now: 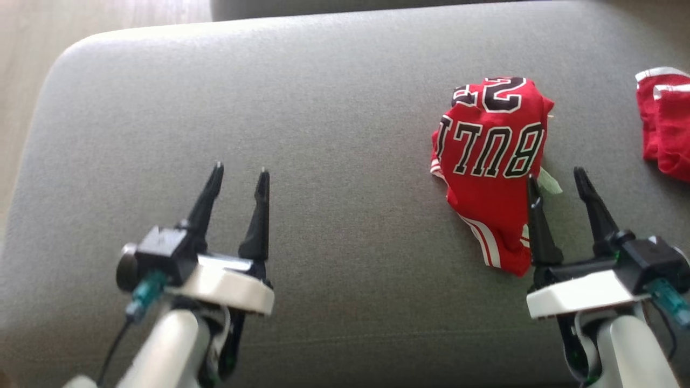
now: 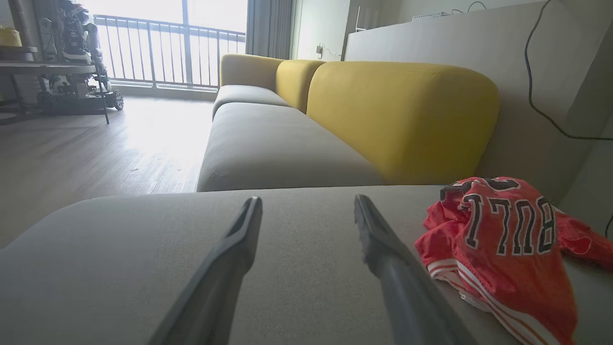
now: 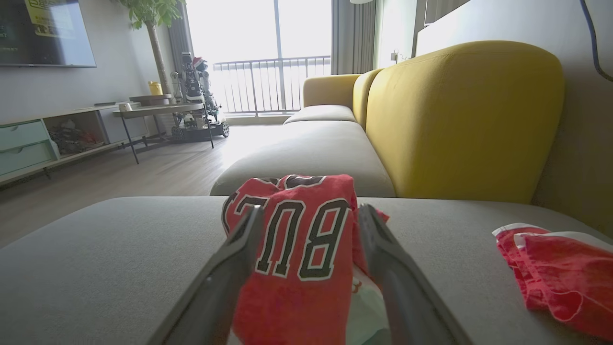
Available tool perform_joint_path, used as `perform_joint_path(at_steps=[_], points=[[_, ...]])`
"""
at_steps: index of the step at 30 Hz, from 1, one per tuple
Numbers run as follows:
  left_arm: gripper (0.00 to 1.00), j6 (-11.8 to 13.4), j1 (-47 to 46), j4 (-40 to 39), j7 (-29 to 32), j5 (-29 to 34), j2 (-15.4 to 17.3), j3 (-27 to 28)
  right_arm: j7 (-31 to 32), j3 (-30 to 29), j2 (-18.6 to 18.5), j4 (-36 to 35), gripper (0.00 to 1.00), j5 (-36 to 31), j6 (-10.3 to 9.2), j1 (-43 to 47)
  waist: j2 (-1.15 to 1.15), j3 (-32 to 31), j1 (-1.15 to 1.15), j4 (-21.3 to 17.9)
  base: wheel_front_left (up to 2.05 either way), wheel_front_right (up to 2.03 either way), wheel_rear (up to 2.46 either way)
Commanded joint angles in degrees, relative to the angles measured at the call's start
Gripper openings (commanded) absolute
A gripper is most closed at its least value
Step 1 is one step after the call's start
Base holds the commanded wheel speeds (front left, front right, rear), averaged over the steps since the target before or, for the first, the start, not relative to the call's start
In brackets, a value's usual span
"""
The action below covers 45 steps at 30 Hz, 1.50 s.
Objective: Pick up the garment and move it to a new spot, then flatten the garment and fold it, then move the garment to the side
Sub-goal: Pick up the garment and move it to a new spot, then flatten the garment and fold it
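Note:
The garment (image 1: 493, 156) is a crumpled red jersey with black and white lettering, lying in a heap on the grey cushion (image 1: 323, 108) toward the right. It also lies at the right of the left wrist view (image 2: 503, 244). My right gripper (image 1: 558, 180) is open just at the heap's near right edge, one finger over the cloth. In the right wrist view the garment (image 3: 297, 258) lies between and beyond my open fingers (image 3: 230, 273). My left gripper (image 1: 240, 172) hovers open over bare cushion, well left of the garment, with nothing between its fingers (image 2: 383, 239).
A second red cloth (image 1: 666, 121) lies at the cushion's far right edge, also seen as a red cloth (image 3: 555, 268) in the right wrist view. Yellow backrests (image 2: 402, 115) and more grey seats stand beyond. Wooden floor (image 1: 21, 81) lies to the left.

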Motion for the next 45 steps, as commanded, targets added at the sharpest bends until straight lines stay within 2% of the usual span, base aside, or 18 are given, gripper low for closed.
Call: perform_joint_path(at_steps=[1, 5, 11, 18, 30, 34, 35, 36, 40, 45], points=[[1.0, 0.34, -1.2, -2.2, -0.56, 0.63, -0.09, 3.08, -0.37, 0.98, 0.31, -1.6, 1.0, 0.04, -0.01, 0.0, 0.0, -0.55, 0.0, 0.63, 0.0, 0.0, 0.0], [1.0, -1.23, 3.11, -3.2, -0.56, 3.83, -3.94, 6.93, -0.37, 0.59, 0.31, -1.44, 1.0, 0.43, -0.01, 1.11, 0.0, -0.72, 0.0, 0.82, 0.0, 0.0, 0.0], [1.0, -5.35, 5.26, -2.96, -0.56, 7.2, -6.81, 10.63, -0.37, 0.04, 0.31, -0.03, 1.0, 0.4, -0.01, 1.48, 0.0, -0.7, 0.0, 0.67, 0.0, 0.0, 0.0], [1.0, -8.91, 5.69, -1.47, -0.56, 9.74, -8.46, 12.68, 1.61, -1.91, 0.31, 9.84, 1.0, 1.06, -0.01, 0.95, 0.0, 0.35, 0.0, 1.75, 0.0, 0.0, 0.0], [1.0, -10.4, 4.7, 0.37, -0.57, 11.26, -9.01, 12.36, 1.17, -0.21, 0.31, 22.8, 1.0, 1.32, -0.01, -4.54, 0.0, 2.8, 0.0, 4.69, 0.0, 0.0, 0.0], [1.0, -10.02, 4.17, 0.35, -0.57, 9.11, -9.03, 11.86, 0.77, -0.17, 0.31, 27.11, 1.0, 1.42, -0.01, -6.86, 0.0, 3.37, 0.0, 5.56, 0.0, 0.0, 0.0], [1.0, -9.98, 3.97, 0.4, -0.57, 8.99, -9.03, 11.6, 0.84, 0.17, 0.31, 28.4, 0.79, 1.23, -0.01, -7.41, 0.0, 3.45, 0.0, 5.83, 0.0, 0.0, 0.0], [1.0, -9.93, 3.79, 0.46, -0.57, 8.91, -9.03, 11.35, 0.83, 0.57, 0.31, 29.46, 0.0, 0.72, -0.01, -7.97, 0.0, 3.49, 0.0, 6.09, 0.0, 0.0, 0.0], [1.0, -9.56, 3.48, 0.85, -0.57, 9.32, -9.04, 10.66, 0.46, 2.42, 0.31, 30.75, 0.0, 1.83, -0.01, -9.63, 0.0, 3.23, 0.0, 6.79, 0.0, 0.0, 0.0], [1.0, -9.12, 3.93, 1.38, -0.57, 8.85, -9.04, 10.2, -0.05, 8.96, 0.31, 27.46, 0.0, 6.34, -0.01, -12.02, 0.0, 1.81, 0.0, 7.8, 0.0, 0.0, 0.0]])
